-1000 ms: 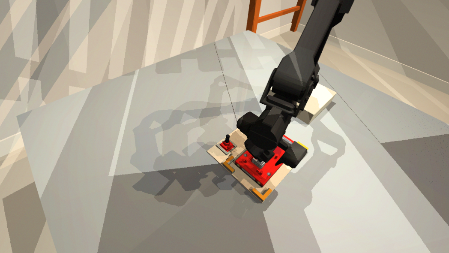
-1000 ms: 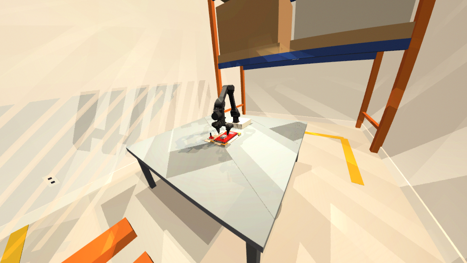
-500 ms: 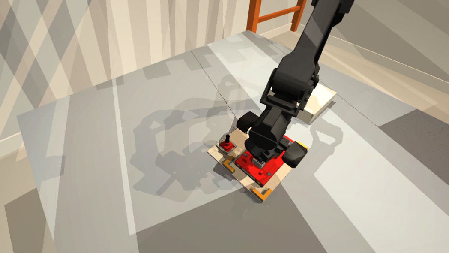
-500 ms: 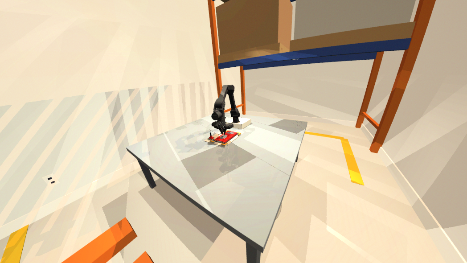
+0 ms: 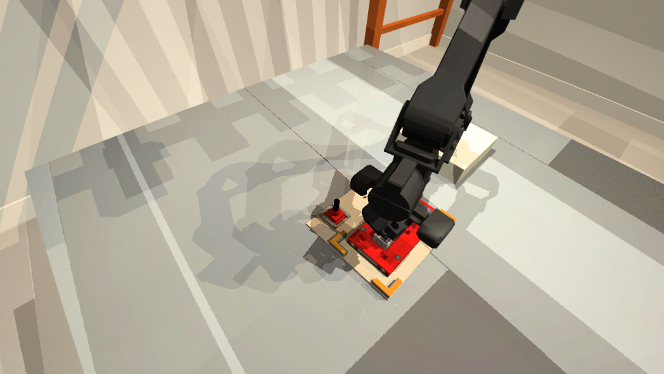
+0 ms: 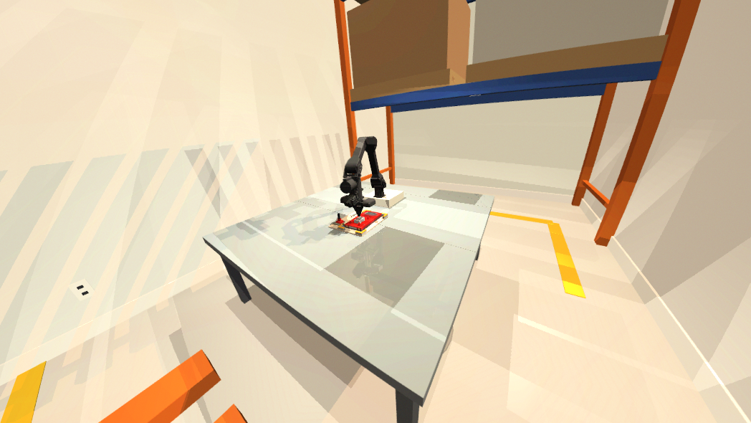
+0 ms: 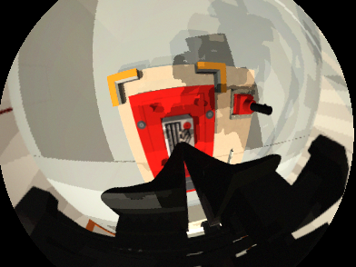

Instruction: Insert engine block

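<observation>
— Can any writing be read?
— No legible brand or label can be made out; on the engine block [image 5: 383,239] [image 7: 178,133], dark slots and a red dot are shown.
— Where is it placed?
— It is seen within the red car body [image 5: 402,254] [image 6: 369,219] [image 7: 143,107]; its seating depth cannot be told.
— And the arm [image 5: 436,106] [image 6: 353,167]?
— It is bent downward above the car body, the gripper's [image 5: 389,236] [image 6: 358,212] [image 7: 183,147] fingertips pressed together, with nothing pinched.

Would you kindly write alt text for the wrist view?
Closed, empty black gripper above a gray engine block in a red car body; a red, black-handled piece stands to the right.
</observation>
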Controlling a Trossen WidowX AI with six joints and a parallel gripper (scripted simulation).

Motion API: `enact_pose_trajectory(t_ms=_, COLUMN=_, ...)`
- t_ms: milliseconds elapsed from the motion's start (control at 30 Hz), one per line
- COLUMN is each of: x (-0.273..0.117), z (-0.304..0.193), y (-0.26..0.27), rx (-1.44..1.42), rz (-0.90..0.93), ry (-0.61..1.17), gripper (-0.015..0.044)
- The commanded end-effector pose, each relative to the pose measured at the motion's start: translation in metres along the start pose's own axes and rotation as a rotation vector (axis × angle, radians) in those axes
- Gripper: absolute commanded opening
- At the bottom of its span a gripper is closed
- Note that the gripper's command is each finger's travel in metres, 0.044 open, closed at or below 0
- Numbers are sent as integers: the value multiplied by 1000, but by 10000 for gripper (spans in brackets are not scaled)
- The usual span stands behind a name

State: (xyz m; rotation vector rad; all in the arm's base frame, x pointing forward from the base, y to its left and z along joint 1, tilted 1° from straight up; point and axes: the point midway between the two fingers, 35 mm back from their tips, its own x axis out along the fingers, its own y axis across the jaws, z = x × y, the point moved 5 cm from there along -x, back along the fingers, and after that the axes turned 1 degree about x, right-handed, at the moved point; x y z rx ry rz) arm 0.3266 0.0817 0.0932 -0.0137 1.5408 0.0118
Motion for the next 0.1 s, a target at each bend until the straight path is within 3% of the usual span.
enact_pose_trajectory(t_ms=0, x=0, z=0, y=0, rx=0, rz=-4, ry=0, gripper=0)
enact_pose_trajectory(t_ms=67, x=0, z=0, y=0, rx=0, rz=-4, ry=0, gripper=0)
